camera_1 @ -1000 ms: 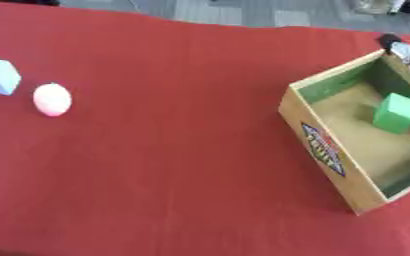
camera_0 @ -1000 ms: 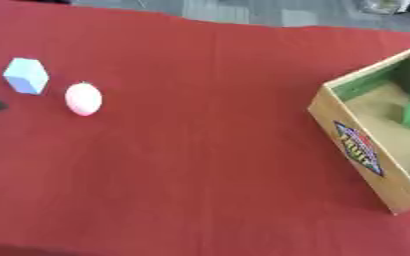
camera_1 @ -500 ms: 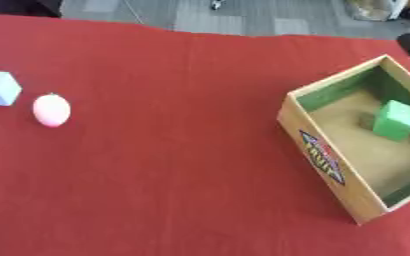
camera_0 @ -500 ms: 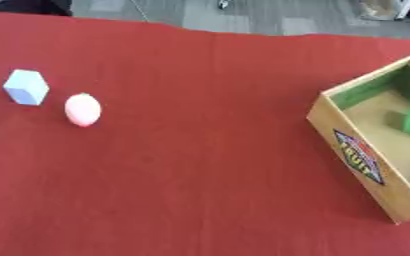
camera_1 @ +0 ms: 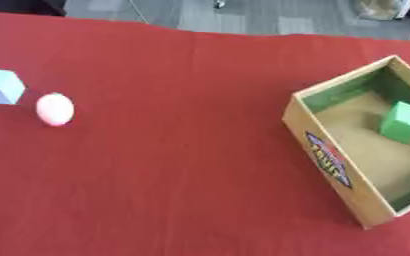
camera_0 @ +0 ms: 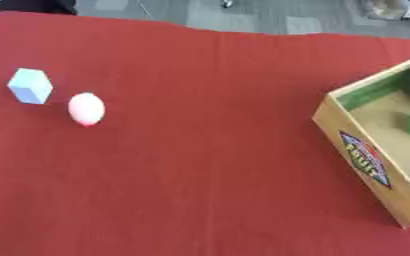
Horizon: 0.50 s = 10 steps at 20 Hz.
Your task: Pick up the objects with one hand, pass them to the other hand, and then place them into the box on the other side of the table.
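Since the earlier frames only the camera and both hands have shifted; nothing on the red tablecloth [camera_1: 182, 150] moved. Only the hands' tips show, so their state cannot be told. Open wooden box [camera_1: 331, 165] holds a green cube [camera_1: 404, 121]; pale blue cube [camera_0: 30, 86] sits just beside a pink egg-shaped object [camera_0: 86, 108].

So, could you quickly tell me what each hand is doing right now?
Left hand: only its tip in view, so its state cannot be told.
Right hand: only its tip in view too.
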Each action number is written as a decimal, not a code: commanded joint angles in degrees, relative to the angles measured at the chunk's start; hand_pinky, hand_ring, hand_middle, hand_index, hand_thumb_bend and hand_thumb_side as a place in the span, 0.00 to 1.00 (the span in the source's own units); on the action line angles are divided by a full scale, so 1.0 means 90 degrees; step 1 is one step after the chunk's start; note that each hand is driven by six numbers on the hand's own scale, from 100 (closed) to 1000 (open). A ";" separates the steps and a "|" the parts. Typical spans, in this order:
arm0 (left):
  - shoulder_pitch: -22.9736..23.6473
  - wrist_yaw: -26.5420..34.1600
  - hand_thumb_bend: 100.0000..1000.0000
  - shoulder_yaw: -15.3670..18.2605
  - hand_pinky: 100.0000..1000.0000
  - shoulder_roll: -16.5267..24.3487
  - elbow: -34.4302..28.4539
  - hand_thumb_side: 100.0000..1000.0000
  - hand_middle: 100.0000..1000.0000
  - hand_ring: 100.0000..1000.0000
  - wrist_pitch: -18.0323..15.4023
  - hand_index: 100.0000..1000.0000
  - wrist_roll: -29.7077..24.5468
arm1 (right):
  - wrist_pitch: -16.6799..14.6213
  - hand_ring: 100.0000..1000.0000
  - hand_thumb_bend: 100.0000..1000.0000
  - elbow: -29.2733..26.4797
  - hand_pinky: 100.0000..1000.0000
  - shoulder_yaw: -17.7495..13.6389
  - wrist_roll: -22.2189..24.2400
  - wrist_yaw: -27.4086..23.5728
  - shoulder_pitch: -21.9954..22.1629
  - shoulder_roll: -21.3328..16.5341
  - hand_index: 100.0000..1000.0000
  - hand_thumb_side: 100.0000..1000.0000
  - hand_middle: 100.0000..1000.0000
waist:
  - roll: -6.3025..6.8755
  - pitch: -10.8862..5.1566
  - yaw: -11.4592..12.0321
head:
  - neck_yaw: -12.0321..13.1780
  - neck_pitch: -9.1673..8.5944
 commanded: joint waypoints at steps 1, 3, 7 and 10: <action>-0.0316 -0.0194 0.70 0.0153 0.88 0.0068 0.0414 0.00 0.72 0.79 -0.0241 0.71 -0.0308 | -0.0007 0.81 0.42 -0.0054 0.79 -0.0053 -0.0046 -0.0103 -0.0075 -0.0300 0.83 0.10 0.72 | 0.0098 -0.0019 -0.0010 | 0.0023 -0.0091; -0.0486 -0.0358 0.68 0.0148 0.88 -0.0018 0.0586 0.00 0.71 0.79 -0.0417 0.69 -0.0489 | -0.0002 0.81 0.42 -0.0044 0.79 -0.0050 -0.0055 -0.0101 -0.0079 -0.0299 0.83 0.10 0.72 | 0.0101 -0.0008 -0.0019 | 0.0024 -0.0106; -0.0708 -0.0693 0.68 0.0253 0.88 -0.0112 0.0823 0.00 0.71 0.79 -0.0691 0.69 -0.0892 | 0.0002 0.81 0.42 -0.0036 0.79 -0.0047 -0.0062 -0.0089 -0.0077 -0.0303 0.83 0.10 0.72 | 0.0103 -0.0004 -0.0013 | 0.0013 -0.0113; -0.0804 -0.0855 0.68 0.0386 0.88 -0.0137 0.0864 0.00 0.71 0.79 -0.0774 0.69 -0.1254 | 0.0001 0.81 0.42 -0.0033 0.79 -0.0051 -0.0067 -0.0088 -0.0066 -0.0307 0.83 0.10 0.72 | 0.0101 -0.0008 -0.0001 | 0.0002 -0.0110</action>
